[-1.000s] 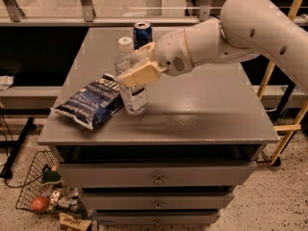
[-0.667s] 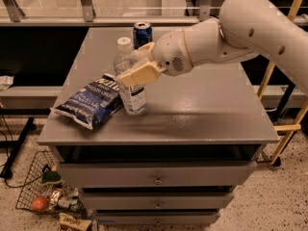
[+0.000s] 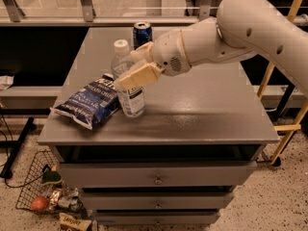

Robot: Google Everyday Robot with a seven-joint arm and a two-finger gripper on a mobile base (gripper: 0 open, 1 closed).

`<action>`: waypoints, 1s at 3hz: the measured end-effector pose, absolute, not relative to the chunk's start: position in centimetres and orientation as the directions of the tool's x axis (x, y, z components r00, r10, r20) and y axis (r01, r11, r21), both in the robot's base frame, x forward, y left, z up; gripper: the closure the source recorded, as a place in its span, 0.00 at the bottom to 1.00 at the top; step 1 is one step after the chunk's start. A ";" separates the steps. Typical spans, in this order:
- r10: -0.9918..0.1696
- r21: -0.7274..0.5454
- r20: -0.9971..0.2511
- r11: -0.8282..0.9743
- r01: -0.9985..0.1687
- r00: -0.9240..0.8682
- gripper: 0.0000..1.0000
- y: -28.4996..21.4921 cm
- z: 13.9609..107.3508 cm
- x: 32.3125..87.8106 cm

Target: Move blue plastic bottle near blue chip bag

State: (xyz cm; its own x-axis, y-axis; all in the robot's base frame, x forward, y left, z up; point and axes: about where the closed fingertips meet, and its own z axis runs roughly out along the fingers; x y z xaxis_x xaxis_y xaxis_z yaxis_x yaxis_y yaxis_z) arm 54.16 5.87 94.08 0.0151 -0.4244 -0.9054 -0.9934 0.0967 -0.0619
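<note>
The blue plastic bottle stands upright on the grey counter, left of centre, its base touching or just beside the right edge of the blue chip bag, which lies flat toward the front-left corner. The gripper is at the bottle's upper body below the white cap; the jaws are open at the bottle, one tan pad across its near face. The grip sat high, presumably to keep the base free for setting down. A blue soda can stands well behind, untouched. Judgement: placement near the bag appears achieved; release is done.
</note>
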 end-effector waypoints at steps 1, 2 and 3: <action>-0.425 -0.062 -0.905 0.094 -0.994 0.017 0.00 6.0 94.1 54.1; -0.425 -0.063 -0.905 0.094 -0.994 0.017 0.00 6.0 94.1 54.1; -0.482 -0.109 -0.876 0.138 -0.984 0.029 0.00 3.5 96.1 53.2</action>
